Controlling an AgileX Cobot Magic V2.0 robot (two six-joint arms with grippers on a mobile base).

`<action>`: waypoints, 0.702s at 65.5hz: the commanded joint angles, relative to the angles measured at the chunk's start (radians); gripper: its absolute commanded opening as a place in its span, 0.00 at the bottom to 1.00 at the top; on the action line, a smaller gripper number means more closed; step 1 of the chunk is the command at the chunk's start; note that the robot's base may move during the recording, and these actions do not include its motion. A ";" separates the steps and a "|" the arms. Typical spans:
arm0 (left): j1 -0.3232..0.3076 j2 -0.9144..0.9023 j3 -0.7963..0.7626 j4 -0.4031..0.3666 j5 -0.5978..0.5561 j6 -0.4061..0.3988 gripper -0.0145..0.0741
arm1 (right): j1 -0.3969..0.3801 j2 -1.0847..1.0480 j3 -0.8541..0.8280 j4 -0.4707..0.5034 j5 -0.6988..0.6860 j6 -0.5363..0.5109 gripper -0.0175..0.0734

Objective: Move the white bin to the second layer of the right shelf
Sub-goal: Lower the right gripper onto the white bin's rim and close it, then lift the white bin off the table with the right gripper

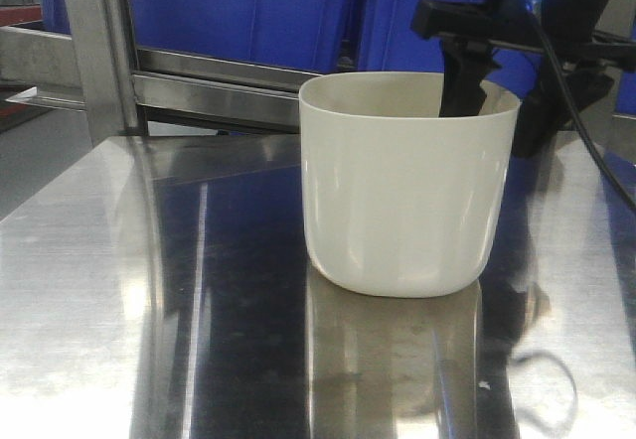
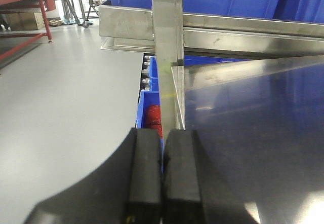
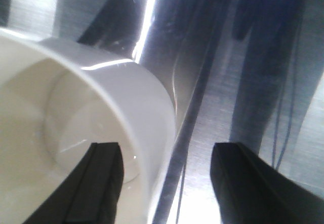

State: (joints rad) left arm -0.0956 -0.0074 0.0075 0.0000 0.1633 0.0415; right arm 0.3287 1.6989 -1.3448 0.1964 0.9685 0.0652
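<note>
The white bin (image 1: 402, 196) stands upright on the mirror-like steel table (image 1: 149, 290), its mouth open and nothing showing inside. My right gripper (image 1: 502, 101) comes down over the bin's far right rim and is open. In the right wrist view the white bin (image 3: 91, 107) has one finger (image 3: 104, 178) inside it and the other finger (image 3: 243, 183) outside over the table, so the right gripper (image 3: 167, 150) straddles the wall without pinching it. My left gripper (image 2: 163, 138) is shut on nothing, at the table's left edge. The right shelf second layer is out of view.
Behind the table a steel rack bar (image 1: 219, 91) carries large blue crates (image 1: 248, 7), and an upright steel post (image 1: 99, 52) rises at the left. Below the table edge sits another blue crate (image 2: 149, 107) with red contents. Grey floor (image 2: 66, 107) lies to the left. A black cable (image 1: 586, 151) trails off the right arm.
</note>
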 commanded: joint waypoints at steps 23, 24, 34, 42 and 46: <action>-0.004 -0.003 0.037 0.000 -0.086 -0.003 0.26 | 0.007 0.001 -0.033 0.003 0.001 -0.003 0.57; -0.004 -0.003 0.037 0.000 -0.086 -0.003 0.26 | 0.008 0.002 -0.033 0.003 0.003 -0.003 0.54; -0.004 -0.003 0.037 0.000 -0.086 -0.003 0.26 | 0.011 -0.003 -0.036 0.003 -0.005 -0.004 0.23; -0.004 -0.003 0.037 -0.006 -0.086 -0.003 0.26 | 0.013 -0.029 -0.050 0.000 -0.023 -0.004 0.25; -0.004 -0.003 0.037 0.000 -0.086 -0.003 0.26 | 0.013 -0.050 -0.060 -0.004 -0.033 -0.004 0.25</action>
State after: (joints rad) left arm -0.0956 -0.0074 0.0075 0.0000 0.1633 0.0415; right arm 0.3408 1.7352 -1.3552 0.1857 0.9774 0.0652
